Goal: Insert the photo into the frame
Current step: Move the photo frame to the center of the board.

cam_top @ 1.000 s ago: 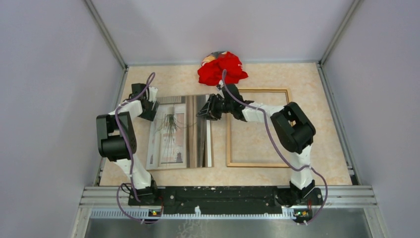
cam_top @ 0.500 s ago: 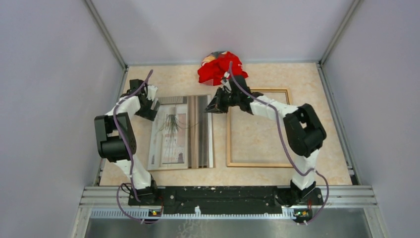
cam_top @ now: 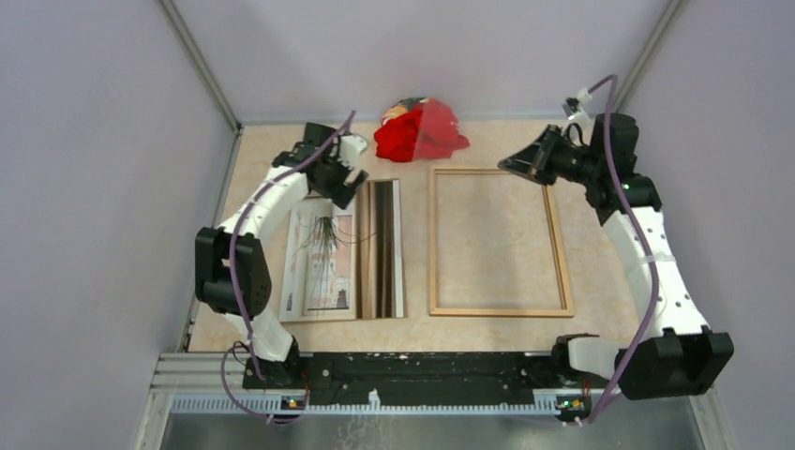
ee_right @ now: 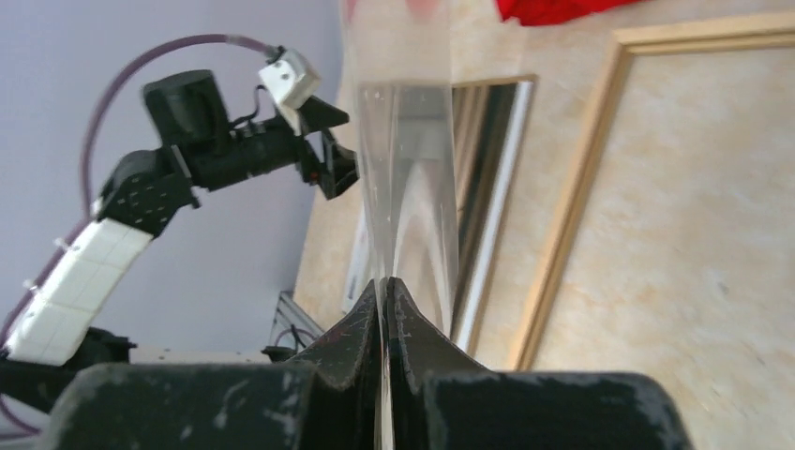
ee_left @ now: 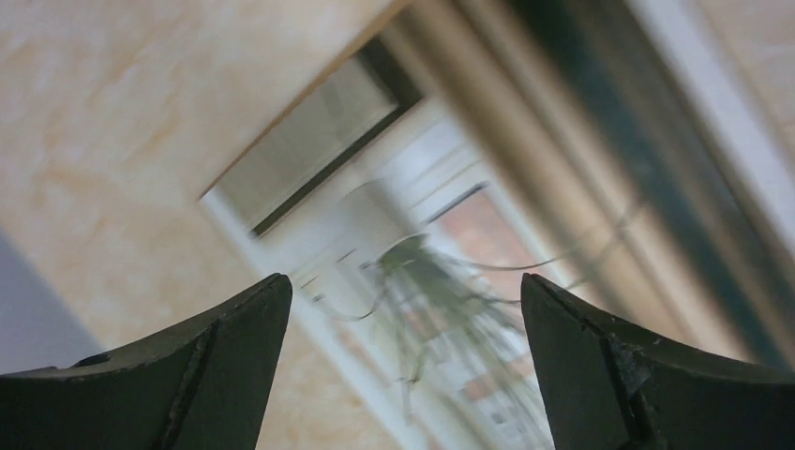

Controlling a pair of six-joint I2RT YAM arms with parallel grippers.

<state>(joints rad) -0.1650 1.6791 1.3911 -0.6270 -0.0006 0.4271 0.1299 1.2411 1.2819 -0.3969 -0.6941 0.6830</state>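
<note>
Right pincer (cam_top: 506, 167), clenched on a clear sheet (ee_right: 412, 169), holds it off the frame (cam_top: 497, 311); left pincer (cam_top: 349, 180), released, passes over the photo's (cam_top: 323, 253) twelve o'clock edge, moving quickly right.

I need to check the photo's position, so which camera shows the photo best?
Top external: nearly the whole photo lies flat, left of the frame. Left wrist gives only a blurred close-up of its plant; right wrist shows the photo only partly, behind a clear sheet.

lab enclosure: grey walls (cam_top: 84, 141), aluminium rail (cam_top: 187, 370)
</note>
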